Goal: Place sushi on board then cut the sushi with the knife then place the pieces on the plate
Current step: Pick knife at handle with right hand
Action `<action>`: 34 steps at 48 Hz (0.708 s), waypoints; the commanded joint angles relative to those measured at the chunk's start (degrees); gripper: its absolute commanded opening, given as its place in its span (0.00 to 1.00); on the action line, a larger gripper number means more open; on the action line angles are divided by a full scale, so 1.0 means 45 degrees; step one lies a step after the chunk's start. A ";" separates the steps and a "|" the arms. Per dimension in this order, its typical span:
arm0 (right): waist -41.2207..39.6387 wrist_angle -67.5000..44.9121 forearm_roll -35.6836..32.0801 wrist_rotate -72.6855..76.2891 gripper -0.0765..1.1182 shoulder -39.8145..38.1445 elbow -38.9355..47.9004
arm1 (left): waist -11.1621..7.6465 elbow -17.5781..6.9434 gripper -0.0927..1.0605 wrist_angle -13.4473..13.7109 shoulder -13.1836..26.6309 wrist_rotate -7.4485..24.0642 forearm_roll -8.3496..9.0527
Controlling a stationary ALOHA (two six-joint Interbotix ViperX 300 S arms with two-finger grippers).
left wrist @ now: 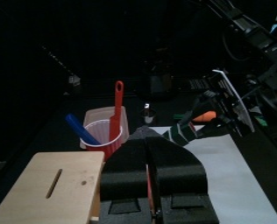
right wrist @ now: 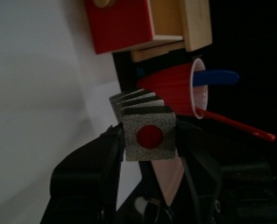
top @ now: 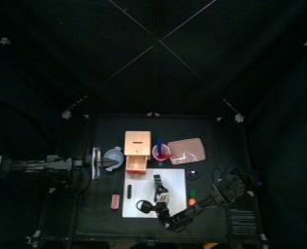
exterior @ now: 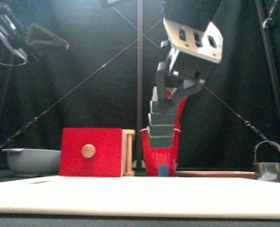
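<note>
**Item:** toy sushi roll [right wrist: 148,133], dark green blocks with a red centre.
**Location:** clamped in my right gripper [exterior: 167,111] over the white cutting board [exterior: 130,197]; it does not touch it.
**Axis:** steeply tilted, one end face toward the wrist.
**Relation:** the board lies directly beneath the roll, and the red cup [right wrist: 182,87] with the knives stands just behind it.
**Left gripper** [left wrist: 152,166]: closed on nothing, rests left of the wooden box [exterior: 93,152].
**Judgement:** the set-down falls to the right arm.
</note>
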 commanded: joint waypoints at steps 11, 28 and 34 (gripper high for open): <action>-0.0117 -0.0566 -0.0020 0.0098 0.70 0.0215 -0.0215 | 0.0137 -0.0156 0.23 -0.0156 0.0059 0.0020 -0.0020; -0.0234 -0.2090 0.2422 0.0078 0.91 0.0176 -0.0332 | 0.0156 -0.0176 0.23 -0.0156 0.0059 -0.0020 -0.0020; -0.0137 -0.2480 0.3008 0.0059 0.92 0.0078 -0.0547 | 0.0234 -0.0137 0.23 -0.0156 0.0059 -0.0039 -0.0020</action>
